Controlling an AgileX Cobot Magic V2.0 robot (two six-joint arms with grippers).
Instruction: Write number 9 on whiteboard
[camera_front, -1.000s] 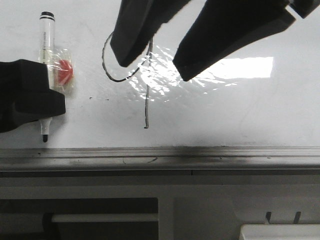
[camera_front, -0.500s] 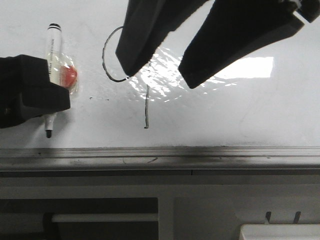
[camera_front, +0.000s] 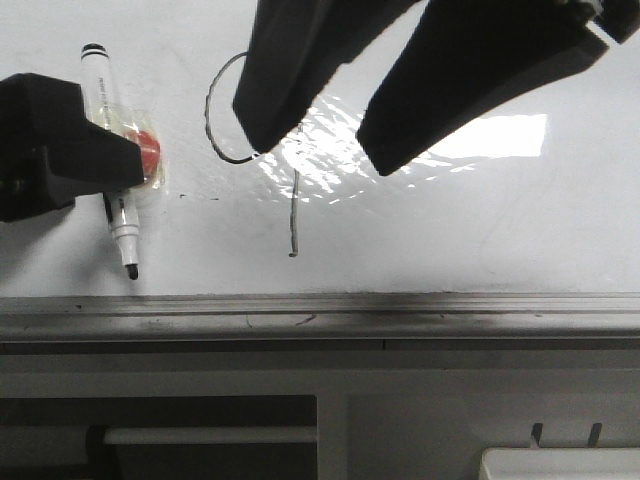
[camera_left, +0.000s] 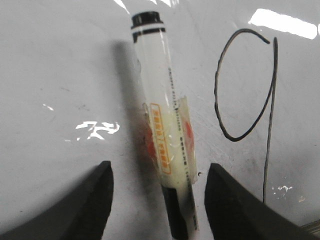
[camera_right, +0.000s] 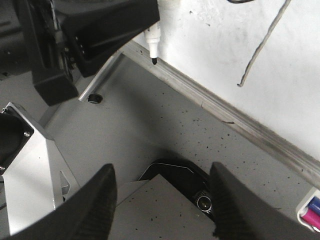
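The number 9 (camera_front: 294, 220) is a thin black loop and long stem on the glossy whiteboard (camera_front: 480, 230); it also shows in the left wrist view (camera_left: 216, 95). A white marker (camera_front: 124, 225) with an orange label lies tilted left of the 9, tip toward the rail. My left gripper (camera_left: 159, 167) is open; the marker (camera_left: 160, 110) sits between its fingers, touching neither. One finger (camera_front: 60, 145) shows at the left of the front view. My right gripper (camera_front: 318, 150) is open and empty, high above the 9.
A grey metal rail (camera_front: 400, 310) edges the whiteboard's near side. Below it is the grey table (camera_right: 150, 130). A white tray (camera_front: 560, 465) stands at the near right, with coloured pens (camera_right: 312, 210). The left arm (camera_right: 90, 30) shows in the right wrist view.
The marker has tilted, its tip swinging right and toward the rail. The left gripper has shifted away from the rail. The right gripper has barely moved.
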